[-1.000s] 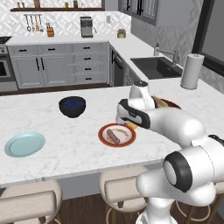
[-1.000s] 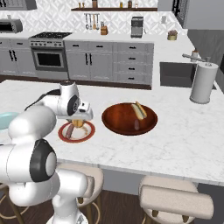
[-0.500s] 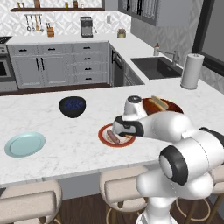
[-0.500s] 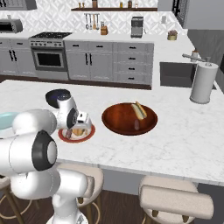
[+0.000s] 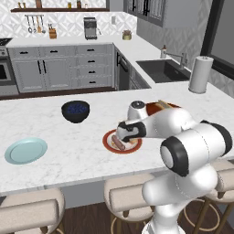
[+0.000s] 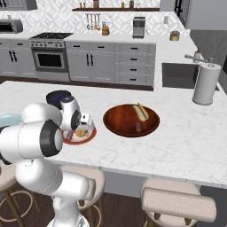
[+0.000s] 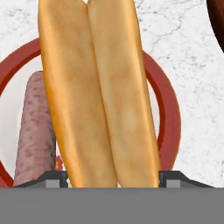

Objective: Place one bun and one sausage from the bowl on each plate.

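My gripper point(image 7: 109, 179) is shut on a long golden bun point(image 7: 98, 96), holding it low over the red-rimmed plate point(image 7: 170, 118). A pinkish sausage point(image 7: 35, 131) lies on that plate beside the bun. From the left base view the gripper point(image 5: 127, 137) hangs over the plate point(image 5: 109, 141), where the sausage point(image 5: 118, 144) shows. The wide wooden bowl point(image 6: 119, 122) stands right of the plate point(image 6: 88, 136) and holds another bun point(image 6: 141, 111) and a sausage point(image 6: 138, 126). The pale blue-green plate point(image 5: 26, 151) lies far left, bare.
A dark blue-black bowl point(image 5: 75, 111) stands behind the plates. A paper towel roll point(image 5: 201, 74) stands near the sink at the back right. Stools line the counter's front edge. Bare marble lies between the two plates.
The arm has come down a little lower over the red-rimmed plate, carrying the bun with it.
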Tool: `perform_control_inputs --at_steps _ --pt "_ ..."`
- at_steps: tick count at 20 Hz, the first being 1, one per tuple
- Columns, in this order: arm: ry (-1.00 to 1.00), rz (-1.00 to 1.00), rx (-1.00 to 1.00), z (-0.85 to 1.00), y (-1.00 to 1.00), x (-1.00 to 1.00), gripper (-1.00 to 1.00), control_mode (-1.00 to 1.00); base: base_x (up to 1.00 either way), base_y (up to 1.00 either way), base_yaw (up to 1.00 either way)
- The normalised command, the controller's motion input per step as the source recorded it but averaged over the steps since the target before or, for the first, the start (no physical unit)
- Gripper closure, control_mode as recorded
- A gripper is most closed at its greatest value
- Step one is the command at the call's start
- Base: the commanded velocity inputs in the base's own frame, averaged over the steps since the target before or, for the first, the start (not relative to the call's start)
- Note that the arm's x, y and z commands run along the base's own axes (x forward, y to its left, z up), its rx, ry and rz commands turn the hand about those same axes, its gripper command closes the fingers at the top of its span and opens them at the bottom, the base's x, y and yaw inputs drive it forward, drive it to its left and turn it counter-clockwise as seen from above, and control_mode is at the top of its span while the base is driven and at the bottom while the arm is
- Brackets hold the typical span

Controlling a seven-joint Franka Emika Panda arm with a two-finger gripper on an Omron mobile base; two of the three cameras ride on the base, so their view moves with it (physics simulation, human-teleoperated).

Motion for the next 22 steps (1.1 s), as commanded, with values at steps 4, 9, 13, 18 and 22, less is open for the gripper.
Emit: perform_control_inputs --at_steps 4,9,13,18,22 --pt "0.02 0.00 0.00 -0.15 0.06 0.02 -1.00 -1.00 0.00 0.00 0.00" --pt "0.00 0.00 0.00 0.00 0.00 0.05 -1.00 -1.00 0.00 0.00 0.00" --pt "0.00 0.00 0.00 0.00 0.00 0.00 -1.00 -1.00 0.00 0.00 0.00" --pt "0.00 0.00 0.00 0.55 -0.08 -0.18 -1.00 -1.00 0.00 0.00 0.00" --pt "0.00 -0.02 0.00 0.99 -0.62 -0.14 -1.00 -1.00 0.00 0.00 0.00"
